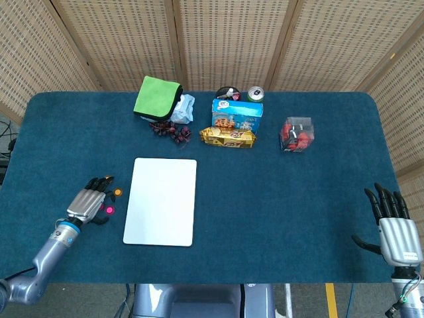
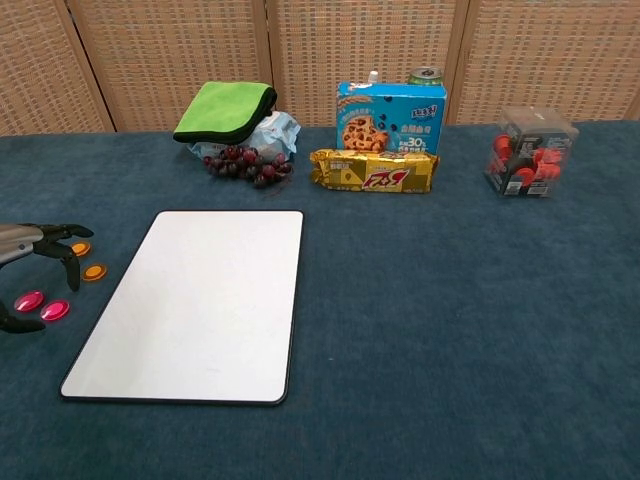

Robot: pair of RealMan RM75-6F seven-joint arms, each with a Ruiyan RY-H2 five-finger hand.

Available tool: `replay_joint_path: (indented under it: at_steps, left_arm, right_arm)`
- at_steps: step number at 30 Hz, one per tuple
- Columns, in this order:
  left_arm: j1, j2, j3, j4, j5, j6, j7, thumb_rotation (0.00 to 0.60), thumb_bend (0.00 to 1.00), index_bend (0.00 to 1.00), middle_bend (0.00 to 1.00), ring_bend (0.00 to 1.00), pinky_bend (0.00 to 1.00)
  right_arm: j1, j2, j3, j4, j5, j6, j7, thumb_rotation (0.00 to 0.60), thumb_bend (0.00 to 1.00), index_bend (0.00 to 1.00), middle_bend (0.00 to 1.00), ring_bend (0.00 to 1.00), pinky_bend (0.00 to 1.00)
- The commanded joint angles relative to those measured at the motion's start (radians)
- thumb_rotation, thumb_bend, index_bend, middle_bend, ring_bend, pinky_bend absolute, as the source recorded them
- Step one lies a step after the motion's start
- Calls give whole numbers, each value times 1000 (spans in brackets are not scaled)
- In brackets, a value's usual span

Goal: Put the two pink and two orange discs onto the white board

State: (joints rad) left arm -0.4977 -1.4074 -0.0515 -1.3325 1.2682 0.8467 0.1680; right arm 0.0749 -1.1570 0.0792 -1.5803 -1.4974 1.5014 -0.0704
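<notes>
Discs sit left of the board (image 1: 161, 201) in the head view; the left hand (image 1: 87, 202) hovers over them, fingers spread, holding nothing, and could scatter such flat pieces. Right hand (image 1: 393, 228) idles, fingers apart. Chest view: 2 pink discs (image 2: 41, 306), 2 orange discs (image 2: 88, 262); the board's long axis apparently runs away from the robot.

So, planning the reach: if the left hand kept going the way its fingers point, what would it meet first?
Probably the orange discs: the left hand points up and right with fingertips beside them, above the pink discs. Its height over the cloth is unclear.
</notes>
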Motion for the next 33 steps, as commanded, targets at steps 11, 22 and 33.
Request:
replay_joint_path:
  at_steps: [11, 22, 33]
  left_arm:
    - [-6, -12, 11, 8, -23, 1, 19, 600, 298, 428, 0, 0, 0]
    - [-7, -14, 17, 10, -41, 4, 25, 600, 300, 574, 0, 0, 0]
    - [-32, 50, -23, -89, -39, 36, 30, 600, 301, 574, 0, 0, 0]
  right_arm:
    - [0, 2, -1, -2, 3, -3, 2, 600, 0, 0, 0, 0, 0]
    - [1, 5, -1, -6, 6, -7, 4, 600, 0, 0, 0, 0, 0]
    - [1, 8, -1, -11, 10, -12, 5, 600, 0, 0, 0, 0, 0]
